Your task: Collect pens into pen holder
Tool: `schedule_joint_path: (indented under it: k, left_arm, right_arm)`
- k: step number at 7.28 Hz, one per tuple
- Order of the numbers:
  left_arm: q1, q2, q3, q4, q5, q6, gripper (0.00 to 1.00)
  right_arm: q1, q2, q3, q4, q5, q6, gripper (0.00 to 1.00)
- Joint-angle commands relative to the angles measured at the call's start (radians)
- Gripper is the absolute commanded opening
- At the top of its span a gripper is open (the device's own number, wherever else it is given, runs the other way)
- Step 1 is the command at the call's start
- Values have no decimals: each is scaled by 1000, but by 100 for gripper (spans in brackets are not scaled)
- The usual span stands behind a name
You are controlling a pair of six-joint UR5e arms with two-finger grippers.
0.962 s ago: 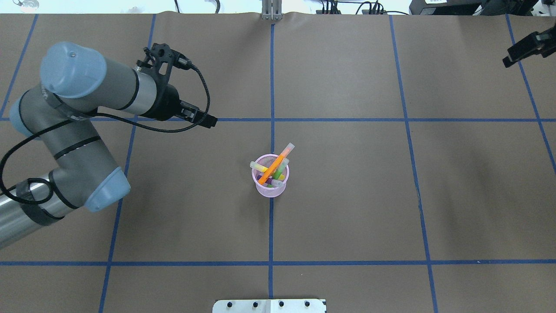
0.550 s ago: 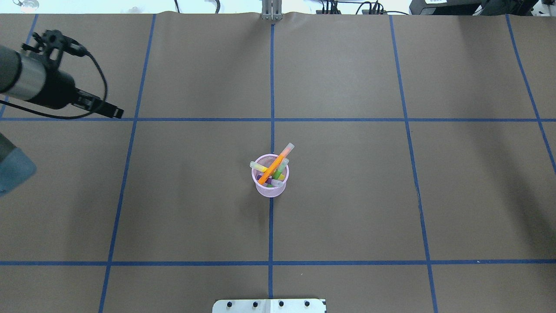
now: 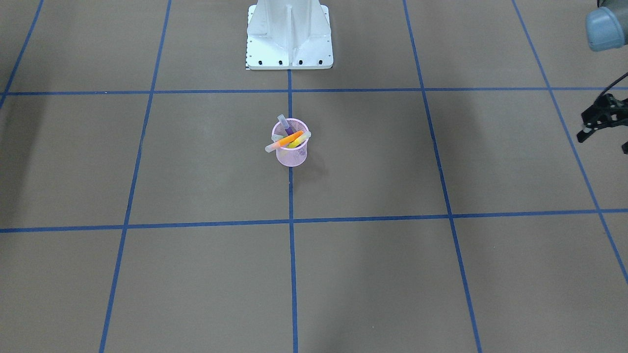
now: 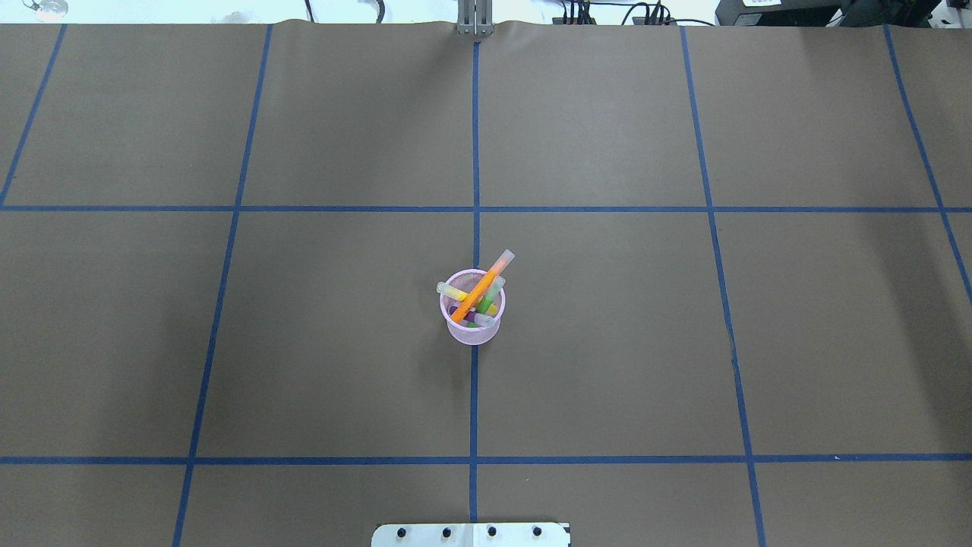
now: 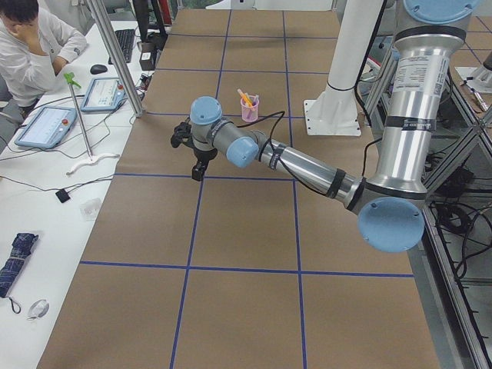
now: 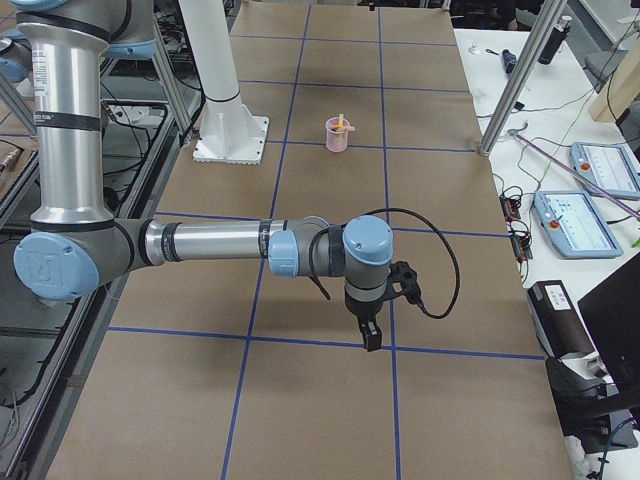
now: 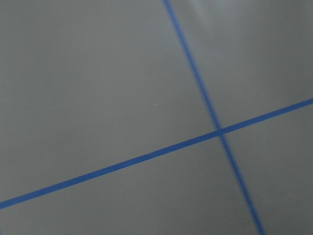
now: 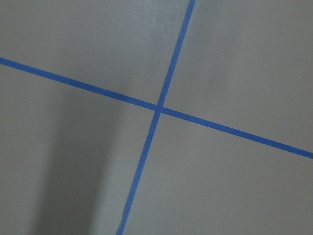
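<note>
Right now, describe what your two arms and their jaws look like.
The left arm and the right arm match: silver-grey tubes with thin black bands, joined by rounded joints with light-blue caps. Each ends in a black wrist unit with black jaws, and a black cable loops loose beside it.
</note>
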Motion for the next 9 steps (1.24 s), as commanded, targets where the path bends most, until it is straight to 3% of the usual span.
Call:
schedule_joint_path:
  k: [1,2,3,6,9]
  left_arm:
    - [-115,20,163,18,46,372,100]
    - [-140,20,263,17,50,408,100]
    - [-147,45,281,15,62,406,100]
    - [-149,112,270,-5,50,405,100]
    - [-147,113,264,-2,47,406,100]
  right_arm:
    - [32,2,-55,-7,3,-7,100]
    - [34,-3,-112,8,27,-4,100]
    - [35,-3,-108,7,5,10,100]
    - [23,34,-96,-25,17,226,100]
    - [23,25,-97,-18,17,222,100]
